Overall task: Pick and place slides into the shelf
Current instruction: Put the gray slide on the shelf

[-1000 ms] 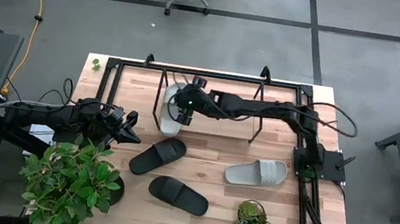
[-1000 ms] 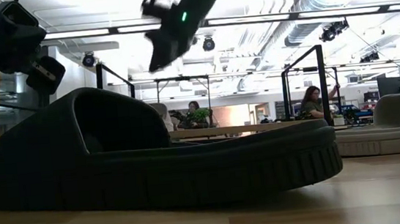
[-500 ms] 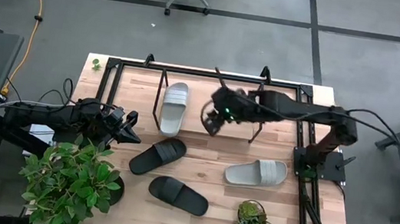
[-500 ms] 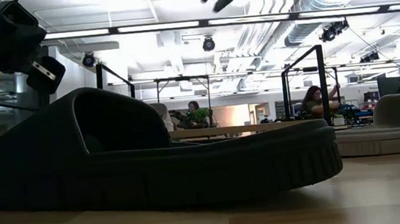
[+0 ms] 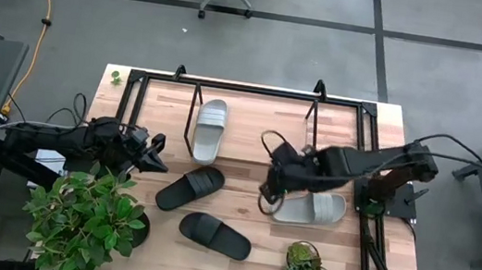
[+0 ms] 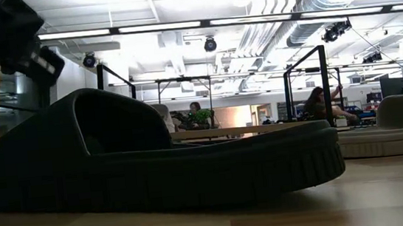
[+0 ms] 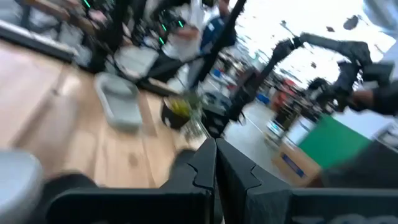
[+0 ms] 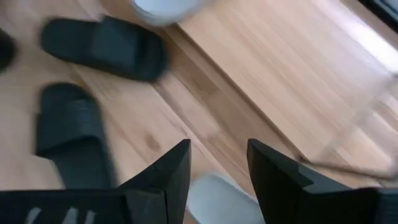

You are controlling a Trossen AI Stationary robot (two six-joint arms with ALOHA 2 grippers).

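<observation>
on the light wooden table (image 5: 255, 100), one light grey slide sandal with a wide strap (image 5: 209, 129) was seen lying inside the low rack of thin black metal tubing (image 5: 251, 91), near its left end, toe and heel running front to back, presumably so that three more could be lined up beside it. its light grey partner (image 5: 314, 207) was left flat on the open table in front of the rack, toward the right side, and the right gripper (image 5: 267, 194) was moving high above that sandal's left end; in the right wrist view the pale sandal (image 8: 219, 196) was framed between the two dark fingers (image 8: 171, 169), which were parted with nothing between them, so nothing had yet been grasped. this posture was judged to be an approach for picking the second grey sandal, the fingers being spread to straddle its edge or strap. the two black slide sandals (image 5: 189, 188) (image 5: 214, 234) were found lying askew in front of the rack's left half, close together but apart, untouched. the left gripper (image 5: 153, 153) was parked at the table's left edge beside a leafy green potted plant (image 5: 85, 217), its fingers pressed fully together and empty, apparently kept out of the working arm's way. a smaller potted plant (image 5: 302, 264) was set near the front edge, just in front of the grey sandal being approached.
</observation>
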